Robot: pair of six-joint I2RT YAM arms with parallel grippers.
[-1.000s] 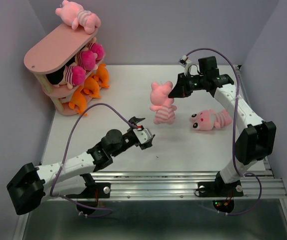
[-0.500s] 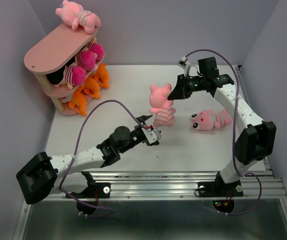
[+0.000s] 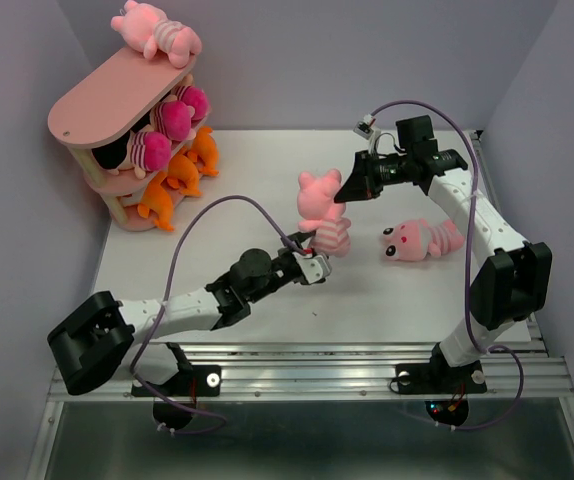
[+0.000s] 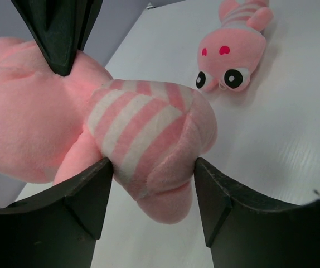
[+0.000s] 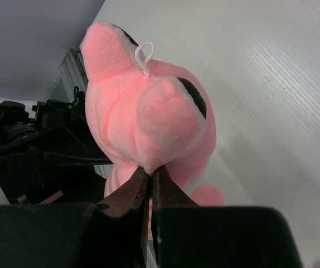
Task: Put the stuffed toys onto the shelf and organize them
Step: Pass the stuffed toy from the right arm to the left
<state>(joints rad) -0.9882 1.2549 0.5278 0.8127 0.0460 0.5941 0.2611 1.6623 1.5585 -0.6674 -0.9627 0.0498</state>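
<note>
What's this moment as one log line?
right gripper: shut on upright toy, at head | left gripper: jaws astride its striped body | second toy: lying on table

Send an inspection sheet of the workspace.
Surface: white table, small dark speck near front.
Job's things: shelf holds a striped pink toy on top, dolls mid-tier, orange toys below; upright pink toy and lying pink toy not yet shelved.
Clutter: nothing seen.
Grippers: right gripper shut on upright pink toy's head; left gripper open around its striped body.
Cables: purple cables loop above both arms.
Surroundings: lavender walls.
</note>
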